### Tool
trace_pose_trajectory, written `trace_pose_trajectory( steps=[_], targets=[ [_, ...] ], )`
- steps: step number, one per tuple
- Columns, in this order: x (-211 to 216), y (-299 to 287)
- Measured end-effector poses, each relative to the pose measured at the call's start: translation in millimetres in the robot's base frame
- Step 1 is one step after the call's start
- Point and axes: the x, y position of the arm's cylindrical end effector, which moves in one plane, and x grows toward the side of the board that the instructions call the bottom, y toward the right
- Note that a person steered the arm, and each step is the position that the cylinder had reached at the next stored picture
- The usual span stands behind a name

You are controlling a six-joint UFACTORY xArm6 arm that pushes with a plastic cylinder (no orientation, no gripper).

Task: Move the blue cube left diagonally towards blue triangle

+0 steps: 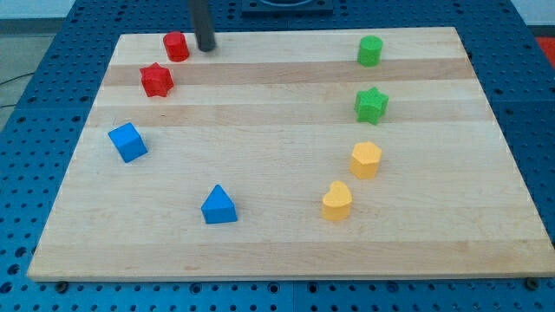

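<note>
The blue cube [127, 142] sits near the board's left edge, at mid height. The blue triangle [218, 205] lies lower and to the right of it, toward the view's bottom. My tip [206, 48] is at the view's top, just right of the red cylinder [176, 46], far above both blue blocks and touching neither.
A red star [157, 80] lies below the red cylinder. On the right are a green cylinder [370, 51], a green star [371, 105], a yellow block [366, 159] and a yellow heart [337, 201]. The wooden board [277, 251] rests on a blue perforated table.
</note>
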Motion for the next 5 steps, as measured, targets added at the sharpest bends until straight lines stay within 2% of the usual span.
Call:
trace_pose_trajectory(
  steps=[1, 2, 4, 5],
  targets=[
    [97, 43],
    [116, 39],
    [131, -58],
    [129, -126]
  ],
)
